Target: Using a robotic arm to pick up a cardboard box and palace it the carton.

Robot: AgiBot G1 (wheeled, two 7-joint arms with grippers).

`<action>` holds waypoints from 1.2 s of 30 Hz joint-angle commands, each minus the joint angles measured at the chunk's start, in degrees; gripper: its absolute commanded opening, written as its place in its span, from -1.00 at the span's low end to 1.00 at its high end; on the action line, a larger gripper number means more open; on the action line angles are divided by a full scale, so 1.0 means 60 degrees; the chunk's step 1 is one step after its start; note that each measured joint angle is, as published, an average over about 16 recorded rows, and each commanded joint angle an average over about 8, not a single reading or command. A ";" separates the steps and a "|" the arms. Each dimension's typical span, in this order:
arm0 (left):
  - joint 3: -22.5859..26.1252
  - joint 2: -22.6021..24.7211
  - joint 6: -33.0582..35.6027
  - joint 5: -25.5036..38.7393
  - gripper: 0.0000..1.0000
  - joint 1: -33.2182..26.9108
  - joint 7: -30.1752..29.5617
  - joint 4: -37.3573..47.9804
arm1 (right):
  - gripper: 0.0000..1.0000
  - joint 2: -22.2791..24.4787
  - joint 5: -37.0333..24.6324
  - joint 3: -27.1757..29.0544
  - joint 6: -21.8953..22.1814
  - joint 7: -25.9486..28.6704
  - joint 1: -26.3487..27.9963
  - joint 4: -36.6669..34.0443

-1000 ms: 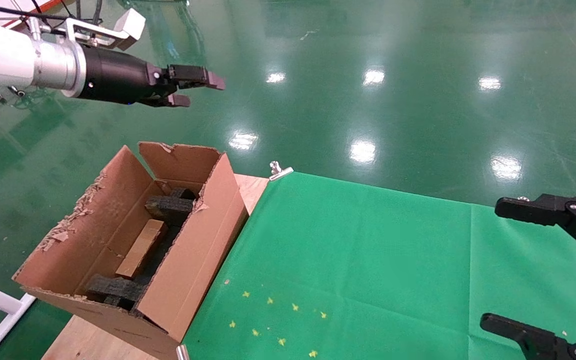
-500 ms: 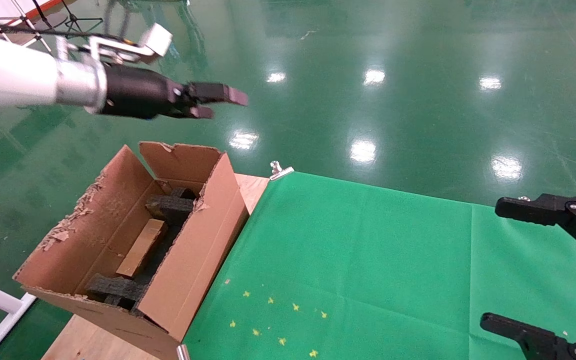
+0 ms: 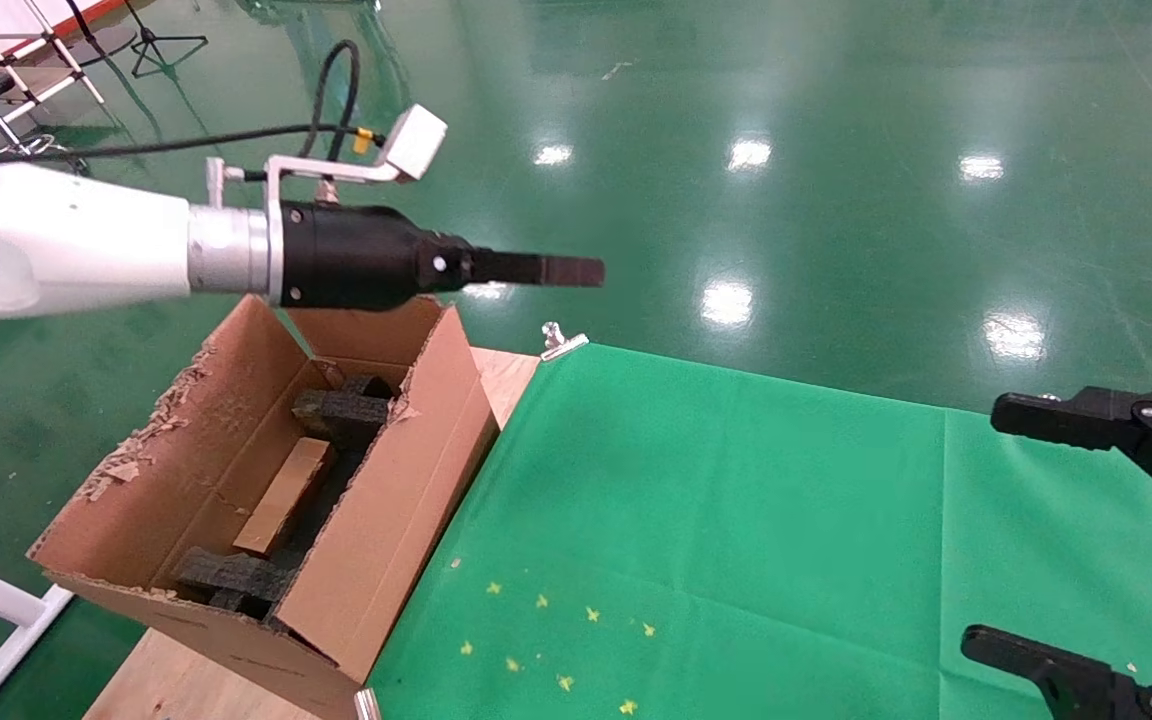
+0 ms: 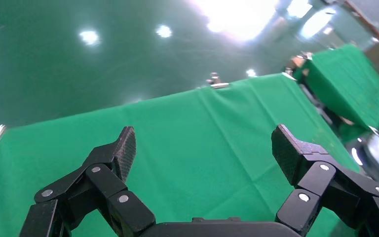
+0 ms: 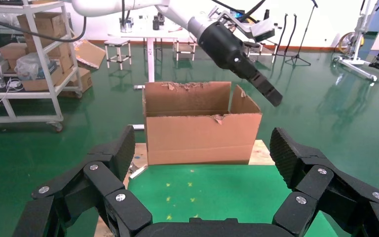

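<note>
From the head camera I see the cardboard box [image 3: 284,496] lying inside the carton [image 3: 376,510], between black foam blocks [image 3: 341,412]. My left gripper [image 3: 576,271] hangs above the carton's far corner. On the left wrist camera, its fingers [image 4: 123,148] are spread wide, holding nothing, over the green cloth [image 4: 187,133]. On the right wrist camera, my right gripper [image 5: 202,148] is parked facing the carton [image 5: 202,138], jaws apart, empty.

Rough, torn corrugated carton [image 3: 376,520] holds coarse black foam blocks [image 3: 341,412] and a shiny taped cardboard box [image 3: 283,497]; matt green cloth [image 3: 736,520] covers the pale wood worktop [image 3: 506,375] above a glossy floor [image 3: 836,150].
</note>
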 commanded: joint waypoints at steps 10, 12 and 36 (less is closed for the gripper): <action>-0.1768 -0.0487 0.0494 -0.0687 1.00 0.1801 0.1391 -0.2104 | 1.00 0.0001 0.0001 -0.0002 0.0001 -0.0001 0.0000 0.0000; -0.2084 -0.0574 0.0582 -0.0810 1.00 0.2123 0.1640 -0.2480 | 1.00 0.0001 0.0001 -0.0002 0.0001 -0.0001 0.0001 0.0000; -0.5883 -0.1619 0.1644 -0.2285 1.00 0.5993 0.4628 -0.7001 | 1.00 0.0002 0.0004 -0.0005 0.0002 -0.0003 0.0001 0.0000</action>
